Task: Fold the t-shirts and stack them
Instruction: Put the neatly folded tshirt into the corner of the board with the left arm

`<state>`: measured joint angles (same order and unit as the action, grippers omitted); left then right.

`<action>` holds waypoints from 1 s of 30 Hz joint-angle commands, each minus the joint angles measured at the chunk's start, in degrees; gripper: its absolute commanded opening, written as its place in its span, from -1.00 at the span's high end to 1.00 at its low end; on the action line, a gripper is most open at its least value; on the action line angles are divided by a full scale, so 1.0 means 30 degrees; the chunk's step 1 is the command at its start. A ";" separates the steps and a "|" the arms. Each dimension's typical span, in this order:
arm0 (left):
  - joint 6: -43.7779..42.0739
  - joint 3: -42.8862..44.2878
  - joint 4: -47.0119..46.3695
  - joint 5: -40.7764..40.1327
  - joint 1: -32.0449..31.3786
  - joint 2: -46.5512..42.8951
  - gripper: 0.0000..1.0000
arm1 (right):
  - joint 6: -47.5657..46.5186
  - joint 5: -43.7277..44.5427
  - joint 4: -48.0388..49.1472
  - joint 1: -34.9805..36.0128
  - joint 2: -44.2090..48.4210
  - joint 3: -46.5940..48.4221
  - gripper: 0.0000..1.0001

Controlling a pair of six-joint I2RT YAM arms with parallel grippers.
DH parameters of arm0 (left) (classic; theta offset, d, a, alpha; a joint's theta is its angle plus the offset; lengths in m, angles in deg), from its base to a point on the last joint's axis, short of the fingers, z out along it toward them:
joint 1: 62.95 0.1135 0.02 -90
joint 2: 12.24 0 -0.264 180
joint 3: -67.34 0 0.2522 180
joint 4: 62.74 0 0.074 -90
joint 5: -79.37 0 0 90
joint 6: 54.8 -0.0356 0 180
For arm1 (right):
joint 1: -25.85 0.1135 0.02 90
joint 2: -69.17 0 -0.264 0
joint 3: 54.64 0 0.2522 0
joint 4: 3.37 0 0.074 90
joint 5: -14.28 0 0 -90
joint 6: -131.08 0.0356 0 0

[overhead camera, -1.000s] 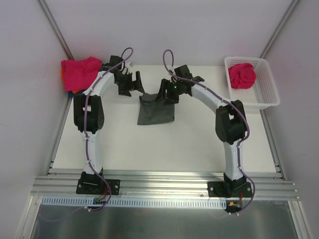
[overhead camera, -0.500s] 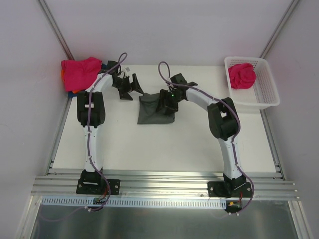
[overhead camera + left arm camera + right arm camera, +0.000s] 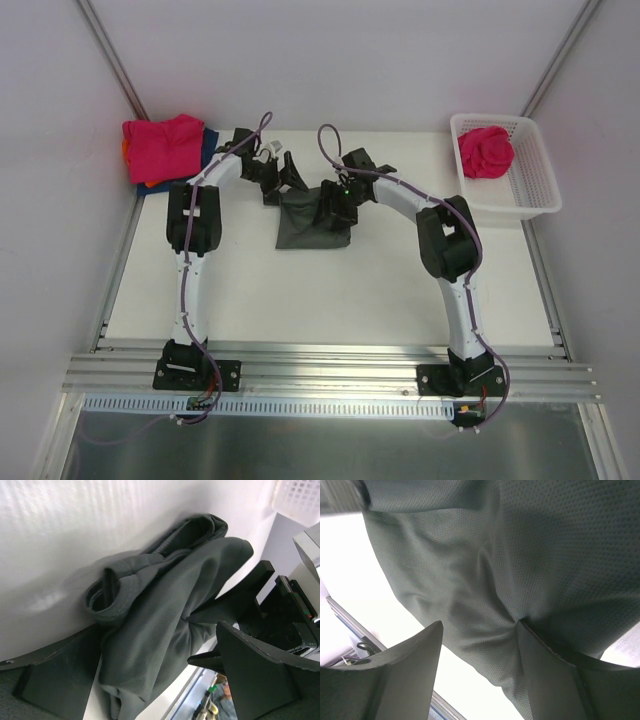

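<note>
Grey t-shirt (image 3: 312, 230) on bench (image 3: 400, 290): left gripper (image 3: 291, 181) straddles its far-left corner, right gripper (image 3: 335, 206) sits over its far edge; both spread, clasping nothing.

Open table (image 3: 330, 290) nearside — basket (image 3: 537, 185) far right, shirt stack (image 3: 160, 145) far left

The dark grey t-shirt (image 3: 312, 228), bright pink t-shirt (image 3: 160, 145), white lattice basket (image 3: 541, 190).

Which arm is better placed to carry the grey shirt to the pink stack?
Left, probably: the left gripper, jaws open, is at the grey shirt, and the pink stack lies that side.
</note>
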<state>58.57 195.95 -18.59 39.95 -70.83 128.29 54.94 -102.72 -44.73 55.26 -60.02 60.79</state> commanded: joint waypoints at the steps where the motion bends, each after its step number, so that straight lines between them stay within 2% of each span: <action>1: 0.0323 -0.0781 -0.0052 0.0363 -0.0157 0.0647 -0.87 | -0.0170 0.0388 -0.0382 0.0100 0.0113 0.0359 -0.31; 3: 0.0586 -0.0986 -0.0111 0.0539 -0.0157 0.0647 -0.83 | -0.0141 0.0388 -0.0353 0.0100 0.0113 0.0359 -0.31; 7: 0.0938 -0.2097 -0.0316 0.0803 -0.0215 0.0530 -0.40 | -0.0111 0.0359 -0.0265 0.0100 0.0083 0.0446 -0.31; 8: 0.1112 -0.2246 -0.0403 0.0861 -0.0215 0.0443 -0.23 | -0.0111 0.0388 -0.0265 0.0100 0.0025 0.0534 -0.31; 10: 0.1144 -0.2511 -0.0462 0.0921 -0.0215 0.0355 -0.08 | -0.0082 0.0388 -0.0265 0.0129 0.0025 0.0593 -0.32; 15: 0.1144 -0.2132 -0.0550 0.0599 -0.0186 0.0325 -0.09 | -0.0082 0.0359 -0.0236 0.0129 0.0112 0.0564 -0.31; 20: 0.0735 -0.1341 -0.0580 0.0043 -0.0186 0.0850 -0.03 | -0.0110 0.0388 -0.0177 0.0129 0.0288 0.0301 -0.31; 22: 0.0675 -0.0697 -0.0580 -0.0250 -0.0186 0.1056 0.06 | -0.0140 0.0388 -0.0177 0.0129 0.0376 0.0155 -0.31; 26: 0.0616 0.0446 -0.0638 -0.0980 -0.0186 0.1787 0.07 | -0.0170 0.0388 -0.0177 0.0129 0.0581 -0.0050 -0.31; 28: 0.0587 0.1061 -0.0697 -0.1071 -0.0186 0.2110 0.14 | -0.0228 0.0388 -0.0206 0.0129 0.0728 -0.0197 -0.31; 30: 0.0645 0.1209 -0.0814 -0.1043 -0.0186 0.2404 0.31 | -0.0228 0.0417 -0.0206 0.0158 0.0844 -0.0402 -0.32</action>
<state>62.35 197.96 -20.71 41.55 -71.18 132.84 54.94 -102.72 -44.57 55.26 -60.02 60.70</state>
